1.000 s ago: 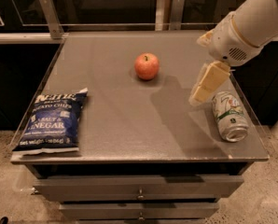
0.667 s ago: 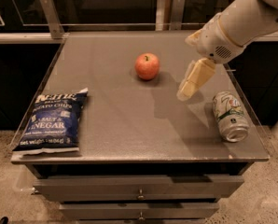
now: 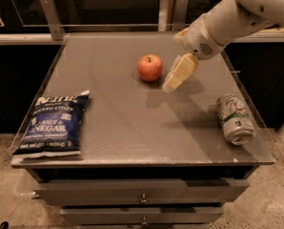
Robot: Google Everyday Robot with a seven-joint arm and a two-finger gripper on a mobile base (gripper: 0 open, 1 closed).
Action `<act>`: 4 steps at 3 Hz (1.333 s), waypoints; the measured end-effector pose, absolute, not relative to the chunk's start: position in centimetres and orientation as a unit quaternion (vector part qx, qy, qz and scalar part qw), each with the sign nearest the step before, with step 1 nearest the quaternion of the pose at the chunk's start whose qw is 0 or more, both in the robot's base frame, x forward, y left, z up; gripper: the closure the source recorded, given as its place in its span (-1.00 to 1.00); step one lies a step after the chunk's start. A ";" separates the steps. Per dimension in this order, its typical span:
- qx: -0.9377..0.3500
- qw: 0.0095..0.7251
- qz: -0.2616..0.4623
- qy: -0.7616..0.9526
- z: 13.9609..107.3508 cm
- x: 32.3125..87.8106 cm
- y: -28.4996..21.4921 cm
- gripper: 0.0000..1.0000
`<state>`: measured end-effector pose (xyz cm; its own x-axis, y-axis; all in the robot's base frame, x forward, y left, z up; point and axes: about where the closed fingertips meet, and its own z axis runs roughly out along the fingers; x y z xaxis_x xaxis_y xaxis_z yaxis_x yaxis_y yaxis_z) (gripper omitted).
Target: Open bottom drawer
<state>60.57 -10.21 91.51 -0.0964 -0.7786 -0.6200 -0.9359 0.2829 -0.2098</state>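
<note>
Camera view, the only one on hand. Finds the gripper (image 3: 172,82) just right of the apple (image 3: 150,67), hanging over the tabletop (image 3: 132,128) and tilted down toward the apple's near side, at the end of the arm (image 3: 228,20) that reaches in from beyond and right of the apple. Cannot tell whether clenched or released; sees nothing carried in it. Places the chip bag (image 3: 54,125) well left of the apple and nearer the camera, lying flat by the table's front left corner. Places the can (image 3: 235,118) well right of the apple and nearer the camera, lying on its side. Locates the task's thing far below the apple and nearer the camera, on the cabinet's front face: two drawer fronts, the top drawer (image 3: 99,192) and, under it at the picture's lower edge, the bottom drawer (image 3: 104,215) with a small handle (image 3: 143,220) at its middle. Cannot see whether another front sits lower, out of frame. Reads both fronts as closed, roughly flush with each other. Judges the task as barely begun: no contact with the handle, gripper well apart from the drawer and up at the apple's level. Leaves everything to do, by this reading: come down past the table's front edge, reach the handle, take hold, pull outward.
</note>
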 end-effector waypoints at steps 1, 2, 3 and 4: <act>-0.586 0.329 0.144 0.727 90.2 62.5 -8.7 -1.00; -0.585 0.320 0.170 0.725 88.5 64.3 -7.3 -1.00; -0.586 0.310 0.192 0.724 87.0 65.6 -6.2 -1.00; -0.585 0.302 0.216 0.721 85.6 66.9 -5.1 -0.62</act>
<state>66.90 -5.12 85.64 -0.1330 -0.7135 -0.6879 -0.9743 0.2214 -0.0413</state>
